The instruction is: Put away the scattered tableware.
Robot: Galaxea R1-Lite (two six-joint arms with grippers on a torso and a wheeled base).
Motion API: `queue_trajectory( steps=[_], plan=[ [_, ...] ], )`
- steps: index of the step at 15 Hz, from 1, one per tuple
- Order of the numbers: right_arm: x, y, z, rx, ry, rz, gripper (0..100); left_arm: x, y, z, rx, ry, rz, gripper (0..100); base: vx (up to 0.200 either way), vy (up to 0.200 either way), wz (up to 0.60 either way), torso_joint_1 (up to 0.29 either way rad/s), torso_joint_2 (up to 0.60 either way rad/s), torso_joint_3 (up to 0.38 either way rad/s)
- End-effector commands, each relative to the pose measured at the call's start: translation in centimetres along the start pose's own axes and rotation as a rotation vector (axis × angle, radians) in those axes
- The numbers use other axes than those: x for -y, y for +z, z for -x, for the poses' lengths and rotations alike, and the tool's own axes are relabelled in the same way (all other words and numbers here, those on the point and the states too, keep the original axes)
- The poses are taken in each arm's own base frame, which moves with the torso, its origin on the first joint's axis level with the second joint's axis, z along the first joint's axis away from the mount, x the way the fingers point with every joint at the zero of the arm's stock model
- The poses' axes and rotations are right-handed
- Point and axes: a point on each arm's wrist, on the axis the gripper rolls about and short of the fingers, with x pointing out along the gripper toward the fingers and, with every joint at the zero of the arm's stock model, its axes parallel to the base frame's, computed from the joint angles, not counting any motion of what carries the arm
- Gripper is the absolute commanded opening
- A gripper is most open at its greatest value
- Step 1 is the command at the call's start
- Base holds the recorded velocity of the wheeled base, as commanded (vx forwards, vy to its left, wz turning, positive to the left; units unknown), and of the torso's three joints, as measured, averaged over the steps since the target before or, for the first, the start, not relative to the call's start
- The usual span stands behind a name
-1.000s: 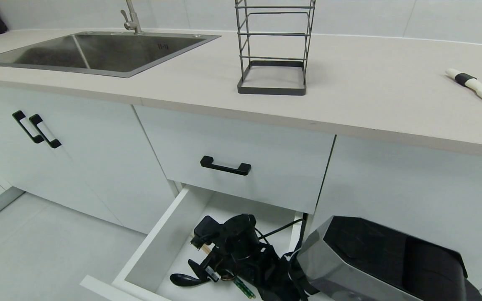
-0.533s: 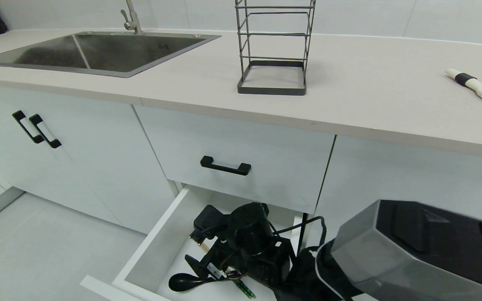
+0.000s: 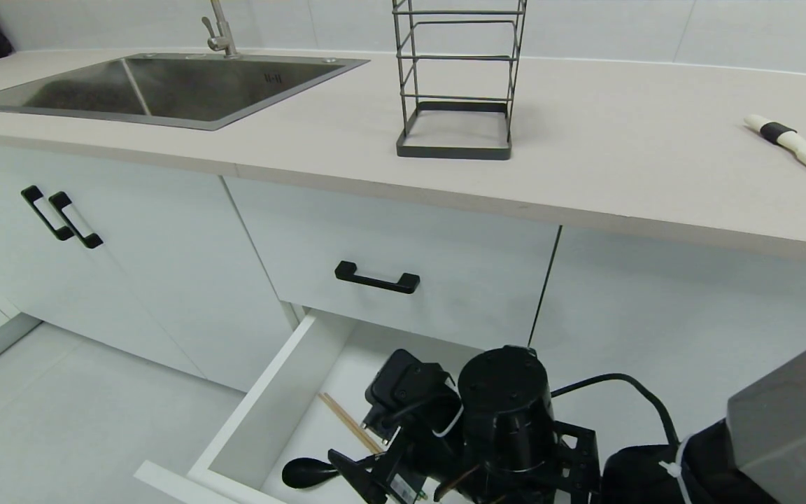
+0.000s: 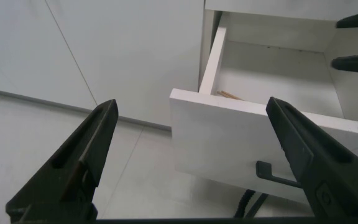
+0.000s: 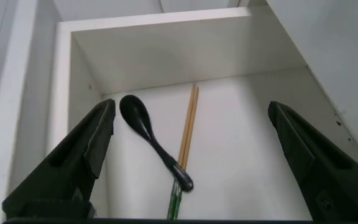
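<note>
The low drawer (image 3: 266, 413) is pulled out toward the near side, and its top is open. It has white walls on the left, on the right and at the far end. The shut drawer above it, with a black handle (image 3: 377, 278), hangs over its far part. To the left of the open drawer there is bare floor (image 3: 60, 420).

The black spoon (image 5: 151, 140) lies flat on the drawer bottom. Its round end is near the left wall, toward the near side. Its handle runs off to the right. The wooden chopsticks (image 5: 188, 130) lie side by side, just right of the spoon's round end. They run long from far left to near right. The end of the spoon handle meets them there.

The right gripper (image 5: 189, 112) hangs over the drawer, above the spoon and chopsticks. Its jaws are spread wide and hold nothing. The left gripper (image 4: 191, 104) is outside the drawer, near the drawer's front panel. Its jaws are spread wide too, with nothing in them.

Up on the counter (image 3: 620, 161) stand a wire rack (image 3: 455, 133), a sink (image 3: 165, 84) with a tap (image 3: 217, 28) far left, and a white tool with a black band (image 3: 798, 150) far right.
</note>
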Motion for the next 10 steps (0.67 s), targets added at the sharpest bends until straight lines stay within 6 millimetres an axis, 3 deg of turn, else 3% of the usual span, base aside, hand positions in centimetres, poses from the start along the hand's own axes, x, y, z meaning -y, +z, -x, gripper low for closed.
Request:
queue_trajectory(
  steps=[1, 10],
  plan=[
    [0.0, 0.5, 1.4, 0.012, 0.004, 0.0, 100, 0.0, 0.0, 0.0, 0.0, 0.0, 0.0, 100, 0.0, 0.0, 0.0, 0.0, 0.0, 0.0],
    [1.2, 2.4, 5.3, 0.088, -0.002, -0.008, 100, 0.0, 0.0, 0.0, 0.0, 0.0, 0.0, 100, 0.0, 0.0, 0.0, 0.0, 0.0, 0.0]
  ],
)
